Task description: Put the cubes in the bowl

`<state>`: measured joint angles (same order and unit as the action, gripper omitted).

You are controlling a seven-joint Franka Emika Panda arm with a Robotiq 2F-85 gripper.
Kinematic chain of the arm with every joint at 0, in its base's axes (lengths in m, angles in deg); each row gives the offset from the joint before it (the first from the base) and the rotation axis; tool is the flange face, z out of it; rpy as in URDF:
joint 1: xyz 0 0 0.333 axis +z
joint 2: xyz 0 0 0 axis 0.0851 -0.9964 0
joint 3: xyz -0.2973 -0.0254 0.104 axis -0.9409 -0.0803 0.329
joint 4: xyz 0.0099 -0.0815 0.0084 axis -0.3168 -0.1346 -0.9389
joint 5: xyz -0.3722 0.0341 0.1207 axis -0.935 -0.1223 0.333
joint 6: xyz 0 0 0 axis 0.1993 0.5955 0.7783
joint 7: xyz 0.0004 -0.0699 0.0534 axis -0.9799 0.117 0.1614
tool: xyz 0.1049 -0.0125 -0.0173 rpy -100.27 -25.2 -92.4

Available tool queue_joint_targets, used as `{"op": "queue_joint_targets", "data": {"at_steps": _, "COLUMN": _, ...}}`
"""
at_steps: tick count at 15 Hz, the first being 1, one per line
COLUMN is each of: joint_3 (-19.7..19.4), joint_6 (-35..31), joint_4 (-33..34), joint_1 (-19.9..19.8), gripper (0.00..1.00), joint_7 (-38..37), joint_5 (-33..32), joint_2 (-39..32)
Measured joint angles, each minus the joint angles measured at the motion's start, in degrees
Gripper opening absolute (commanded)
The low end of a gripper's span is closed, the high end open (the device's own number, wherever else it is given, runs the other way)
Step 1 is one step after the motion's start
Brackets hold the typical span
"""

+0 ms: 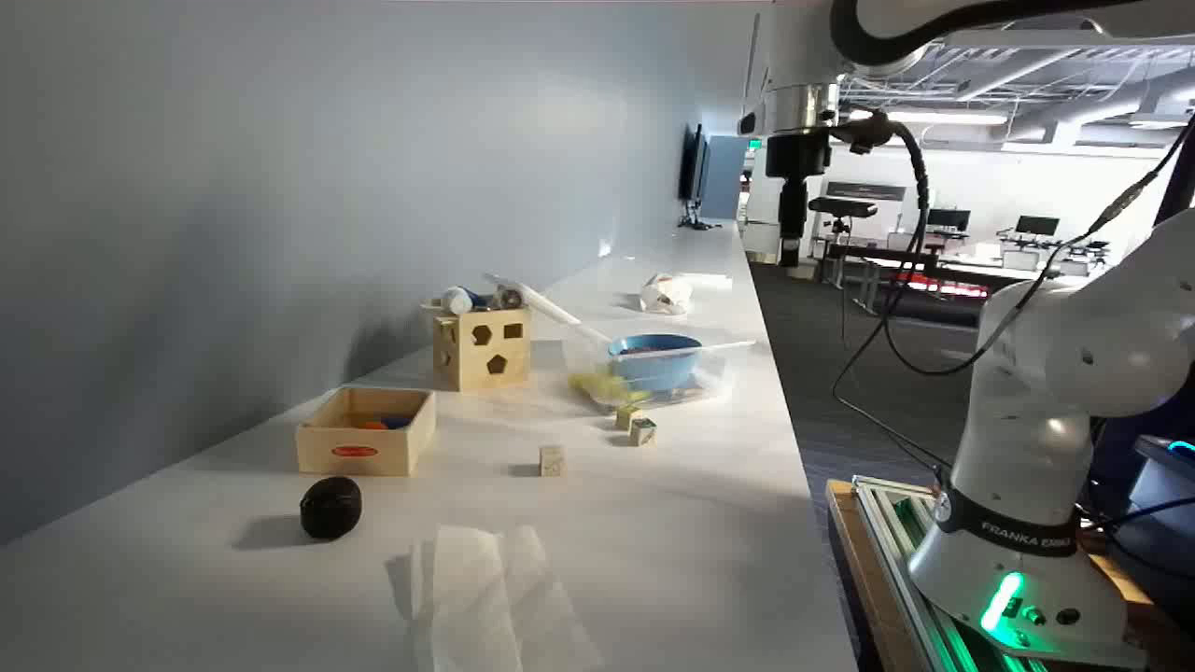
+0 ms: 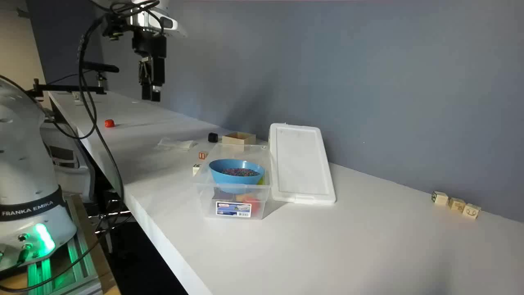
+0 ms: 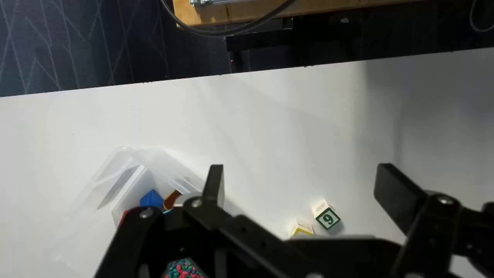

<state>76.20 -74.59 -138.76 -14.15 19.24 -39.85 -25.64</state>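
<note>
A light-blue bowl holds coloured bits and sits in a clear plastic box. In the wrist view the gripper mostly hides it. Small pale cubes lie on the table: two close together beside the box, and a separate one. Three more cubes stand by the wall. The wrist view shows a cube with a green 9 and a partly hidden yellow-edged one. My gripper is wide open and empty, high above the table.
The clear box has a white lid leaning beside it. A yellow holed box, a tan tray, a black round object and white paper are on the table. A red object lies farther off.
</note>
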Motion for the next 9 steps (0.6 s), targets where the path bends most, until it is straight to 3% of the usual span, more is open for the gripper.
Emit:
{"op": "queue_joint_targets", "data": {"at_steps": 6, "joint_3": 0.0, "joint_6": 0.0, "joint_4": 0.0, "joint_1": 0.0, "gripper": 1.0, "joint_7": 0.0, "joint_5": 0.0, "joint_2": 0.0}}
{"op": "queue_joint_targets", "data": {"at_steps": 9, "joint_3": 0.2, "joint_6": -4.0, "joint_4": -0.8, "joint_1": 0.0, "gripper": 1.0, "joint_7": -6.8, "joint_5": 0.7, "joint_2": -1.0}}
